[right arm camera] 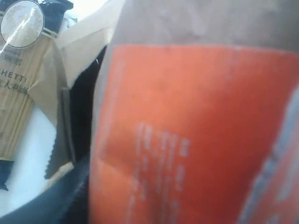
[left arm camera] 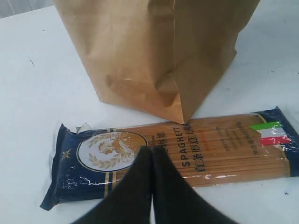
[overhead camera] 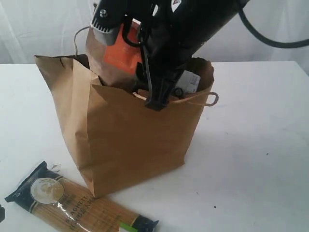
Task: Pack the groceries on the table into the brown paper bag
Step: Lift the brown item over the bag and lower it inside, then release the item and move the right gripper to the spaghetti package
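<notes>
While the right end effector (overhead camera: pixel 149 82) grips it, the pouch (overhead camera: pixel 116 58) is held up at the bag's mouth.

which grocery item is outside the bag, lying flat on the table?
The spaghetti pack, flat on the table beside the brown paper bag. The brown pouch with orange label is raised at the bag's mouth.

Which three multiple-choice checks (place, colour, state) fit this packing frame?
1. Relative to the upright kraft-brown paper bag, the dark-ended spaghetti pack lies: A inside; B outside, on the white table; C on top.
2. The brown pouch's label is: A orange; B green; C blue.
3. The left gripper is: A wide open; B holding the pack; C shut, empty.
B, it lies flat by the bag's base; A, orange fills the right wrist view; C, its black fingers meet above the pack.
</notes>
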Action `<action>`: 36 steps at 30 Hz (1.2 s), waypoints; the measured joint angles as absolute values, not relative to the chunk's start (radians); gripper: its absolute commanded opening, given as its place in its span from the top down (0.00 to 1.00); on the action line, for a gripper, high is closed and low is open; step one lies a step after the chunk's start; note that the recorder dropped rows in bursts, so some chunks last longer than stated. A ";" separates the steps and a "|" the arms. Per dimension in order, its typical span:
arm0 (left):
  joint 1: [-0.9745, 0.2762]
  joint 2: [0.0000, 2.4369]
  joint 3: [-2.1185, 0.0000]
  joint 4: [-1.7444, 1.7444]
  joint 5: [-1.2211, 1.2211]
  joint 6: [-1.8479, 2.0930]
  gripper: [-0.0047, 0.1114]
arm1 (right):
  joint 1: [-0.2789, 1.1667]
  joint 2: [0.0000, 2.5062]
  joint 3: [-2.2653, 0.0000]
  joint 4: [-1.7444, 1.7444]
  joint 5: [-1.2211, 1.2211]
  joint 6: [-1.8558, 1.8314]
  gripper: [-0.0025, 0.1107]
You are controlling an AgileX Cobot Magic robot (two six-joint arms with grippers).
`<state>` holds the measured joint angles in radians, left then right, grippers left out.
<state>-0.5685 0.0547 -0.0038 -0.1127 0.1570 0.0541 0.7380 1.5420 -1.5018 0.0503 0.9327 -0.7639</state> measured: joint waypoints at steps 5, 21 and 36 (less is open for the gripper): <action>-0.568 0.055 -0.004 -0.113 0.157 0.054 0.96 | 0.738 1.527 -1.502 0.052 0.903 -0.709 0.33; -0.568 0.055 -0.004 -0.113 0.157 0.054 0.96 | 0.738 1.469 -1.502 0.049 0.905 -0.681 0.33; -0.568 0.055 -0.004 -0.113 0.157 0.054 0.96 | 0.738 1.343 -1.502 0.023 0.733 -0.677 0.38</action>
